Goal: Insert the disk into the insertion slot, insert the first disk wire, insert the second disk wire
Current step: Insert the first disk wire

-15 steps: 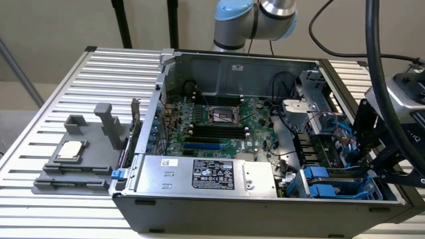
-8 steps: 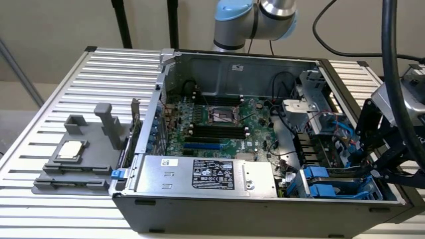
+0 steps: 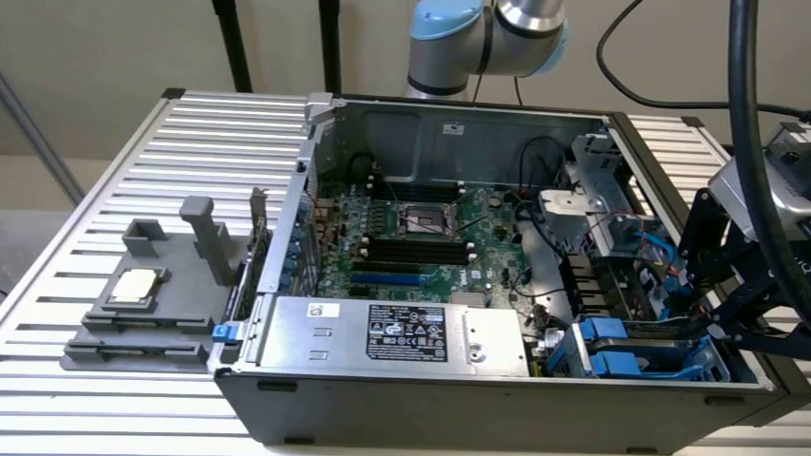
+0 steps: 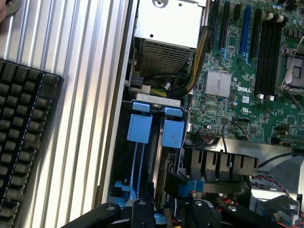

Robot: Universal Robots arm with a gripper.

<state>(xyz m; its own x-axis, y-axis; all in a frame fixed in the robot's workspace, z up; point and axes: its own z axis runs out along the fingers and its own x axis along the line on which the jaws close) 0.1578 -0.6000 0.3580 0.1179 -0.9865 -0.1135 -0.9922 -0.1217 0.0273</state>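
The computer case [image 3: 507, 410] lies open on the surface [image 3: 190, 171]. In its front corner, exterior view's right, the disk [image 4: 140, 142] appears edge-on in the insertion slot [image 4: 156, 99]. Your tool [image 4: 168, 213] hovers close; its grip you cannot tell. Push the disk tilted and it may jam there.

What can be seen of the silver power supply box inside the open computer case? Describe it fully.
The power supply box is a rectangular box of bare silver sheet metal, lying flat inside the computer case along its near wall in the exterior view, beside the green motherboard. Its top carries a black label with white print and a small white sticker. In the wrist view one end is perforated mesh, where a bundle of yellow and black cables leaves it.
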